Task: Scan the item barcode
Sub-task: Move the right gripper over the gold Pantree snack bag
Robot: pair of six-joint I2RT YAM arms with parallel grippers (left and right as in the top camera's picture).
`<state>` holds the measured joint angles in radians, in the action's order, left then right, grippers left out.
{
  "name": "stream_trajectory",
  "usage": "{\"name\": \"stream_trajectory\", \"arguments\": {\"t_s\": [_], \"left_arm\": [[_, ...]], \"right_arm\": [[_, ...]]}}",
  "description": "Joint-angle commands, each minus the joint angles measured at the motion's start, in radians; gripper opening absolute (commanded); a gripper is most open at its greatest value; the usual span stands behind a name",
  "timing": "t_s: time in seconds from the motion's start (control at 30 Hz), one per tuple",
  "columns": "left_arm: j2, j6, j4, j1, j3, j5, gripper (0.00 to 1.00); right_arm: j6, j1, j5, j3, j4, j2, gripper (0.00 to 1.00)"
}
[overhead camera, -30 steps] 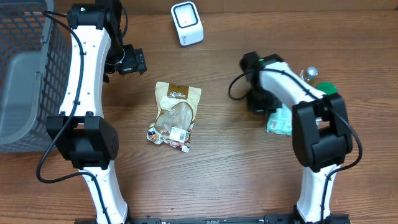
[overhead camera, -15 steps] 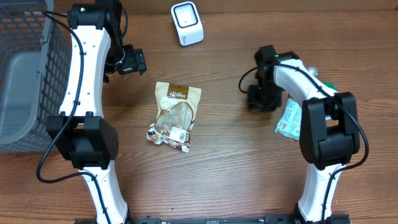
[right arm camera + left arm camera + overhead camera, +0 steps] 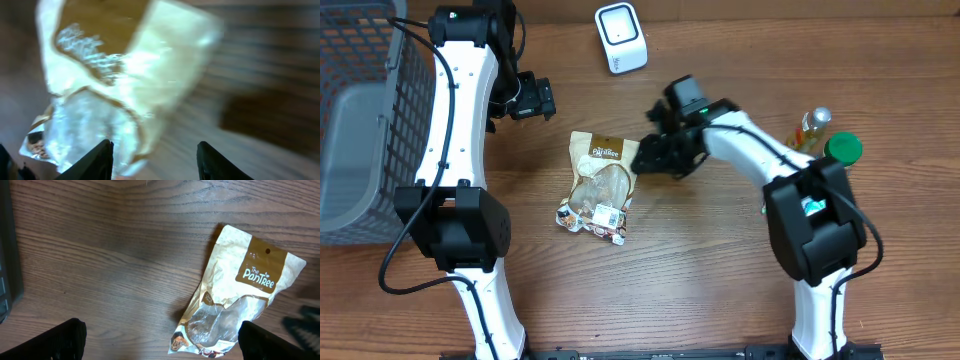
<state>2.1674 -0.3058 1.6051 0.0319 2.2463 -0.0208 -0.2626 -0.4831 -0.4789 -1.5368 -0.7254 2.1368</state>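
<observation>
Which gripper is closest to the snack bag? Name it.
The right gripper. It hangs right at the edge of the snack bag, while the left gripper is well clear of it, off toward the basket side.

the whole counter [image 3: 720,300] is viewed straight down from the fixed overhead camera. the left wrist view is aimed downward from some height; the right wrist view is held much nearer, low and blurred. the snack pouch [image 3: 603,185] is shared by all three views.
</observation>
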Motion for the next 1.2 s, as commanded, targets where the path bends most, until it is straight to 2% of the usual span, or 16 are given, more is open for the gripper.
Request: {"name": "stream_trajectory", "arguments": {"t_s": [0.0,0.33,0.43,0.47,0.8,0.87,0.9,0.93,1.17], "left_arm": [[-0.013,0.011,0.001,0.001,0.014,-0.012,0.99],[-0.013,0.011,0.001,0.001,0.013,-0.012,1.00],[-0.013,0.011,0.001,0.001,0.013,-0.012,0.99],[-0.013,0.011,0.001,0.001,0.014,-0.012,1.00],[-0.013,0.011,0.001,0.001,0.013,-0.012,1.00],[-0.013,0.011,0.001,0.001,0.014,-0.012,1.00],[-0.013,0.011,0.001,0.001,0.014,-0.012,1.00],[-0.013,0.011,0.001,0.001,0.013,-0.012,1.00],[-0.013,0.011,0.001,0.001,0.013,-0.012,1.00]], "right_arm": [[-0.084,-0.056,0.104,0.006,0.022,0.005,0.54],[-0.338,-0.195,0.425,0.006,0.109,0.005,0.63],[-0.344,-0.224,0.531,0.006,0.153,0.009,0.74],[-0.344,-0.229,0.541,0.006,0.164,0.011,0.77],[-0.344,-0.229,0.541,0.006,0.118,0.015,0.86],[-0.344,-0.229,0.540,0.006,0.101,0.015,0.92],[-0.344,-0.229,0.537,0.006,0.090,0.015,0.99],[-0.344,-0.229,0.538,0.006,0.077,0.015,1.00],[-0.328,-0.227,0.524,-0.003,0.094,0.011,1.00]]}}
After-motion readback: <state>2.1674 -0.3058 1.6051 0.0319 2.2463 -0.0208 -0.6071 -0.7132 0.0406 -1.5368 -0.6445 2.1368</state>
